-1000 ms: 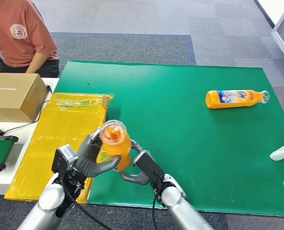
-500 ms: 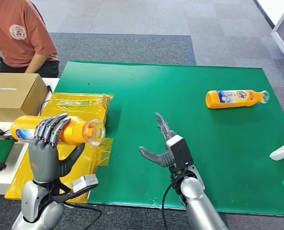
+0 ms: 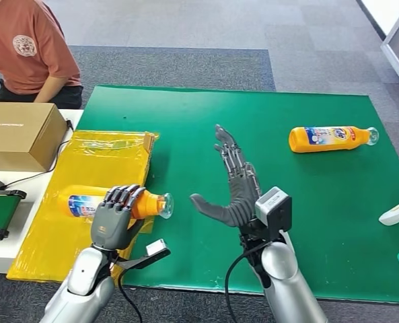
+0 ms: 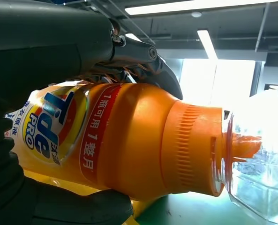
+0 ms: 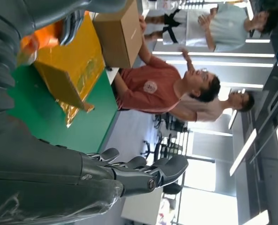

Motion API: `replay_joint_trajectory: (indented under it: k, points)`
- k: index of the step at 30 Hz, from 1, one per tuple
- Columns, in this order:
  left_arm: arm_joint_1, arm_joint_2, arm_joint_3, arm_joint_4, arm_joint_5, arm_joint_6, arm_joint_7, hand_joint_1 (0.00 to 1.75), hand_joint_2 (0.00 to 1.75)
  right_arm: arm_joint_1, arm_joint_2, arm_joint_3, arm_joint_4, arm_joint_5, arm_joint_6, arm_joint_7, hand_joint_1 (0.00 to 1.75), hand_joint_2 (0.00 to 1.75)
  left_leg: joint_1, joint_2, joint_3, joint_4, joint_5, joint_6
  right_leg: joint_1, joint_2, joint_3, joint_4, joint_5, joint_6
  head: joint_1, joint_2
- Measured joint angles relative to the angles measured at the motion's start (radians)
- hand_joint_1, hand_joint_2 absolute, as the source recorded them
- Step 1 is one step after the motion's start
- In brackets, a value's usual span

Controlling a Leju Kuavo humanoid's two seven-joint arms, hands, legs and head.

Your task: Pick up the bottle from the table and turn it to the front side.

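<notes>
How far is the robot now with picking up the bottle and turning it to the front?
Done: the orange Tide bottle is off the green mat, gripped by the left hand, label showing. In hand: it lies sideways over the yellow bag. The right hand holds nothing. Left: a second bottle remains lying on the mat.

The bottle (image 4: 130, 140) is glossy orange plastic with a ribbed collar and a clear cap. Yellow film (image 3: 85, 175) on the desk shines, the green mat (image 3: 268, 168) looks matt, and the box (image 3: 21, 134) is plain brown cardboard.
</notes>
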Motion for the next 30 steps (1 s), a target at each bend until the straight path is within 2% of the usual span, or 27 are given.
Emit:
replay_joint_trajectory:
  k: [1, 4, 5, 15, 22, 25, 30]
  points:
    - [-0.009, -0.006, -0.002, 0.018, 0.001, 0.0, -0.004, 1.53, 1.75, 0.0, 0.0, 0.013, -0.005, -0.003, 0.002, -0.002, 0.0, 1.75, 0.0, 0.0, 0.0, 0.0, 0.0, 0.0, 0.0, 0.0, 0.0, 0.0, 0.0, 0.0, 0.0, 0.0]
    - [-0.032, -0.019, -0.021, 0.058, 0.001, 0.001, -0.007, 0.22, 1.75, 0.001, -0.002, 0.046, -0.017, -0.01, 0.005, -0.01, 0.0, 1.75, 0.0, 0.0, 0.0, 0.0, 0.0, 0.0, 0.0, 0.0, 0.0, 0.0, 0.0, 0.0, 0.0, 0.0]
    - [-0.038, -0.021, -0.029, 0.067, -0.004, 0.001, -0.005, 0.0, 1.75, 0.001, -0.002, 0.056, -0.021, -0.013, 0.006, -0.014, 0.0, 1.75, 0.0, 0.0, 0.0, 0.0, 0.0, 0.0, 0.0, 0.0, 0.0, 0.0, 0.0, 0.0, 0.0, 0.0]
    - [-0.036, 0.009, -0.094, 0.034, 0.0, 0.002, 0.0, 0.0, 1.75, 0.025, -0.017, 0.141, -0.101, -0.042, 0.027, -0.044, 0.0, 1.75, 0.0, 0.0, -0.001, 0.0, 0.0, 0.0, 0.0, 0.0, 0.0, 0.0, 0.0, 0.0, 0.0, 0.0]
    - [-0.03, 0.041, -0.142, -0.047, 0.063, -0.021, 0.008, 0.0, 1.75, 0.031, -0.029, 0.146, -0.122, -0.042, 0.015, -0.045, 0.0, 1.75, 0.0, 0.0, -0.001, 0.0, 0.0, 0.0, 0.0, 0.0, 0.0, 0.0, 0.0, 0.0, 0.0, 0.0]
    - [-0.016, 0.049, -0.145, -0.101, 0.203, -0.025, -0.013, 0.0, 1.75, 0.039, -0.033, 0.144, -0.125, -0.032, 0.005, -0.045, 0.0, 1.75, 0.0, 0.0, -0.001, 0.0, 0.0, 0.0, 0.0, 0.0, 0.0, 0.0, 0.0, 0.0, 0.0, 0.0]
    - [0.055, 0.046, -0.097, -0.26, 0.696, -0.097, -0.161, 0.0, 1.75, 0.08, -0.04, 0.127, -0.149, 0.005, -0.046, -0.048, 0.0, 1.75, 0.0, 0.0, -0.001, 0.0, -0.001, 0.0, 0.0, 0.0, 0.0, 0.0, 0.0, 0.0, 0.0, 0.0]
